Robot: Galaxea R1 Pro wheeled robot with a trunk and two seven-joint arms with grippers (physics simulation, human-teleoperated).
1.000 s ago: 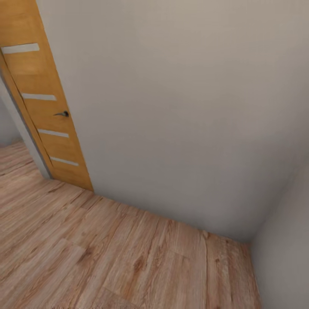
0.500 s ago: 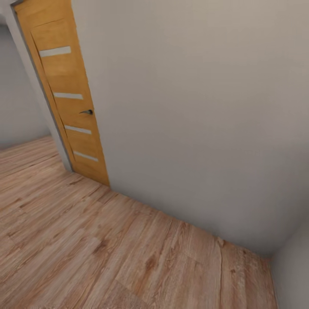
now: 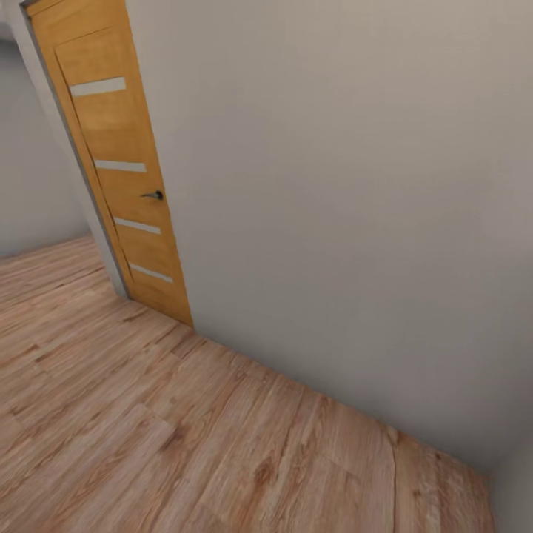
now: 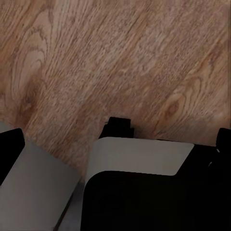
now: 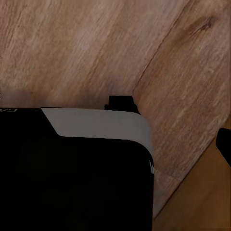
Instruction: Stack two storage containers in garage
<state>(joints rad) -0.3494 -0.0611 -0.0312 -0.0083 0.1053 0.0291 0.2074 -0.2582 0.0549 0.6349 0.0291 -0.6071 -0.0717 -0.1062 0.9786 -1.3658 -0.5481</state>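
The robot is in transit — its head camera faces a pale wall [image 3: 348,222], with an oak door [image 3: 122,163] off to its left. Both wrist cameras look down at the wood-plank floor [image 4: 120,62] — whether either gripper is open cannot be told. No storage containers are visible.

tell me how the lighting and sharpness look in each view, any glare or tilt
Head view: soft, even light, no glare; the door and wall lean as the camera is tilted, and the wood-plank floor looks slightly soft. Left wrist view: floor grain fairly crisp, dark robot body in shadow. Right wrist view: a black robot part shows no detail, and the floor grain is blurrier.
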